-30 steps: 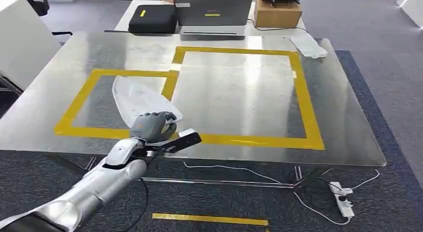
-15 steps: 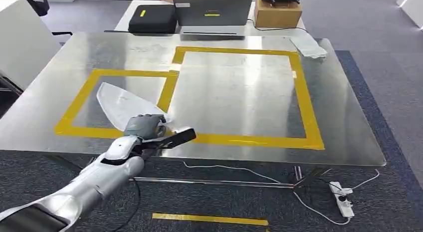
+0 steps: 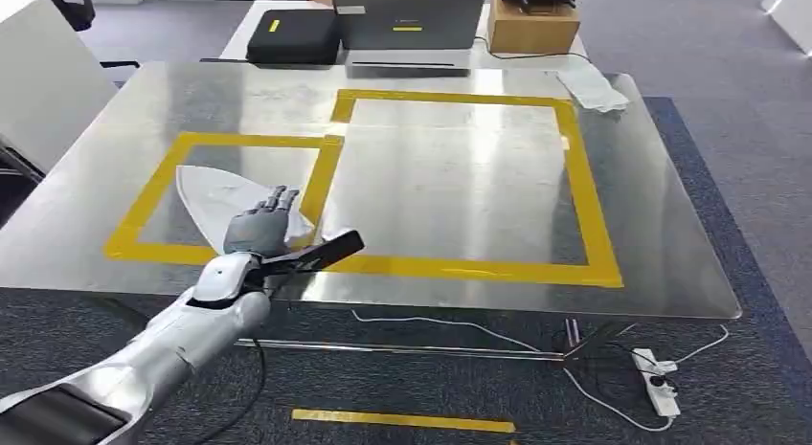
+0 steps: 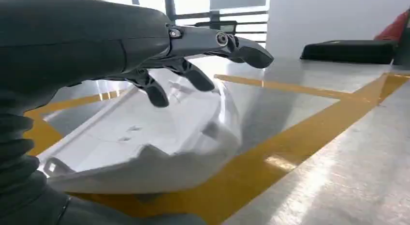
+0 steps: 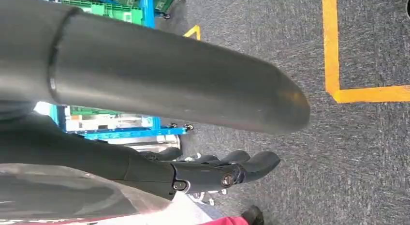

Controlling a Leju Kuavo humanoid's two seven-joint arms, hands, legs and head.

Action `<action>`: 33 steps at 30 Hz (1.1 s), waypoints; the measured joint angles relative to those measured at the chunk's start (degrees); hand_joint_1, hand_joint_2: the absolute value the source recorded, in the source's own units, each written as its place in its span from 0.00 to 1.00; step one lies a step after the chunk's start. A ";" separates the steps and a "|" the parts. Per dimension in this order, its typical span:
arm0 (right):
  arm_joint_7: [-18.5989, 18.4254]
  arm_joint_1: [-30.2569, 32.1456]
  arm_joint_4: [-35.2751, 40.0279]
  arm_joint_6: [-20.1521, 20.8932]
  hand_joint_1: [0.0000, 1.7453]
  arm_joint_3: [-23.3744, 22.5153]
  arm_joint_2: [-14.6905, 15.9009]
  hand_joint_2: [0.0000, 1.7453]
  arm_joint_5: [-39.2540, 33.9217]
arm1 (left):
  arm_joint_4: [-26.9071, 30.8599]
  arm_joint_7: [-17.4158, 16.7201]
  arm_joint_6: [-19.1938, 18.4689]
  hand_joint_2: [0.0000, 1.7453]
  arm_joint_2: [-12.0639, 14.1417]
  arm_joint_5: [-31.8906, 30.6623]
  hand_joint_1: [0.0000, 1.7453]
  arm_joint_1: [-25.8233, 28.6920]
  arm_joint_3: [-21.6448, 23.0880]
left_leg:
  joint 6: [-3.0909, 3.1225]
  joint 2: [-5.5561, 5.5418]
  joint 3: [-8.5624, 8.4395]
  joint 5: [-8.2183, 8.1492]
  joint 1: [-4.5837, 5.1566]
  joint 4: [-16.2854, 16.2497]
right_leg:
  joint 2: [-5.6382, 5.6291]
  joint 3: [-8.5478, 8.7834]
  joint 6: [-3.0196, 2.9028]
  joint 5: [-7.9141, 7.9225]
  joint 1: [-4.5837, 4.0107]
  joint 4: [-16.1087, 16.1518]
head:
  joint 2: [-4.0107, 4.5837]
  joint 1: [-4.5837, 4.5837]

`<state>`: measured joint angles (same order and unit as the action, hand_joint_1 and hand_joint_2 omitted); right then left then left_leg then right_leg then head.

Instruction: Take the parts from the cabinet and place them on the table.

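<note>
A white plastic part is seen lying flat on the steel surface, inside the smaller yellow-taped frame near the front-left corner. Its long axis is set diagonally: the narrow tip is aimed toward the left edge and back, the broad end toward the front edge. In the left wrist view the part is shown as a shallow curved shell, hollow side up, its near rim just over the yellow tape.

The left hand is held above the part's broad end, fingers spread and extended, nothing gripped; a gap between fingertips and shell is visible in the left wrist view. The right hand is seen hanging over grey carpet, fingers loosely apart and holding nothing.

A larger yellow-taped frame is marked across the middle of the surface. A clear plastic bag is noted at the back-right corner. Beyond the back edge, a black case, a grey laptop and a cardboard box are placed on a second table. A power strip with white cable and a yellow tape strip are recorded on the carpet below the front edge.
</note>
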<state>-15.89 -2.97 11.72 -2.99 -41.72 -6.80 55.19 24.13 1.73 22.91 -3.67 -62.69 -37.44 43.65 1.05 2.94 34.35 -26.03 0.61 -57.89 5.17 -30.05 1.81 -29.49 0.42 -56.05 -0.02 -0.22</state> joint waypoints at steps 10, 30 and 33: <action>0.00 -0.02 0.00 -0.07 0.00 -0.79 0.00 0.00 0.28 | 0.00 1.29 3.48 0.00 0.04 0.09 0.00 -0.01 -2.91 | 0.00 0.00 0.00 0.00 0.00 0.00 | 0.00 0.00 0.00 0.00 0.00 0.00 | 0.00 -0.02; -0.61 -0.06 0.00 -0.20 0.00 -2.60 0.00 0.00 0.50 | 5.31 2.23 5.75 0.00 1.05 -0.59 0.00 0.50 -6.34 | 1.06 -0.17 0.14 -0.08 0.78 -0.22 | 0.46 0.25 1.05 0.42 0.52 0.23 | 0.00 0.04; -0.79 0.00 0.00 -0.22 0.00 -2.69 0.07 0.00 0.66 | 6.49 2.25 5.71 0.00 1.11 -0.57 0.00 0.76 -6.50 | 2.02 -0.66 -0.27 0.89 -0.03 1.22 | -3.63 -1.66 1.26 -3.46 0.72 -3.60 | 0.00 -0.13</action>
<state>-16.68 -2.97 11.72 -3.21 -44.41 -6.73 55.84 30.62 3.98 28.61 -2.56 -63.25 -36.68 37.16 3.07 2.28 34.08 -25.14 0.58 -56.67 1.54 -31.71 3.06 -32.95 1.13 -59.65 -0.02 -0.35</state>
